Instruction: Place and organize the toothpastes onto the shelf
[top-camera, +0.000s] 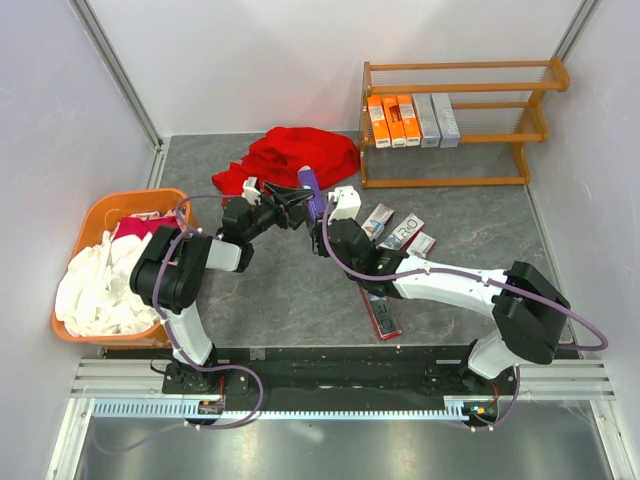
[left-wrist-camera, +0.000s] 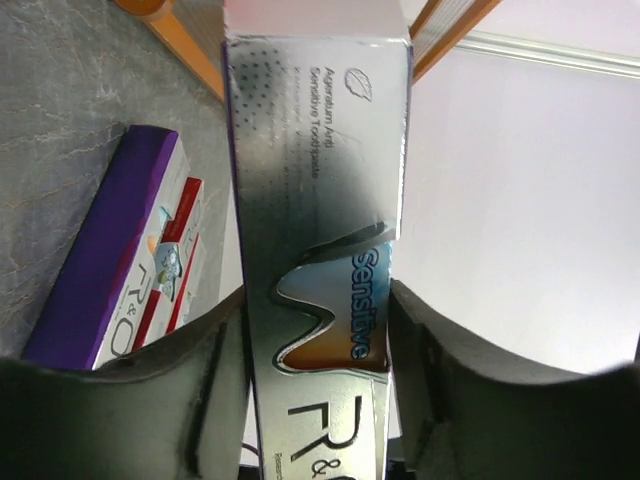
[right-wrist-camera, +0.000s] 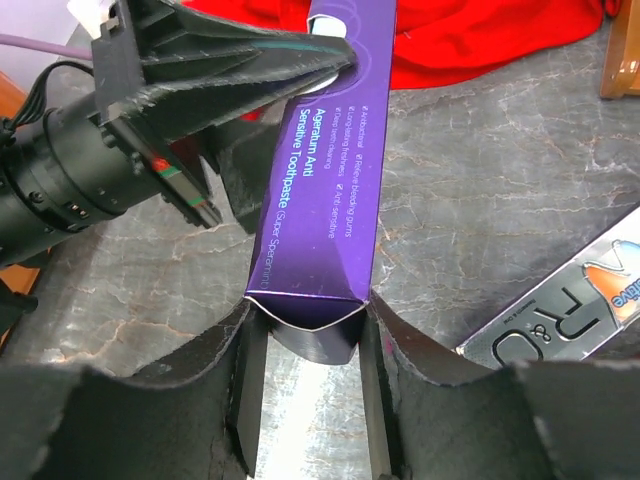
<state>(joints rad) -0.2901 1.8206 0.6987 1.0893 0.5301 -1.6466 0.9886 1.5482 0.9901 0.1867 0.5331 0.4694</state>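
A toothpaste box (top-camera: 311, 190), dark purple on one face (right-wrist-camera: 335, 180) and silver on another (left-wrist-camera: 310, 200), hangs in the air between both grippers, just in front of the red cloth. My left gripper (top-camera: 295, 200) (left-wrist-camera: 315, 340) is opening around its far end. My right gripper (top-camera: 325, 225) (right-wrist-camera: 310, 340) is shut on its near end, with only the fingertips on it. The wooden shelf (top-camera: 460, 130) stands at the back right, holding three orange boxes (top-camera: 393, 120) and two silver-grey boxes (top-camera: 436, 120) side by side on one tier.
Several more toothpaste boxes (top-camera: 400, 232) lie on the table right of the grippers, and a red one (top-camera: 385, 318) lies nearer the front. A red cloth (top-camera: 295, 160) is heaped behind. An orange basket (top-camera: 100, 215) of white cloths sits at the left.
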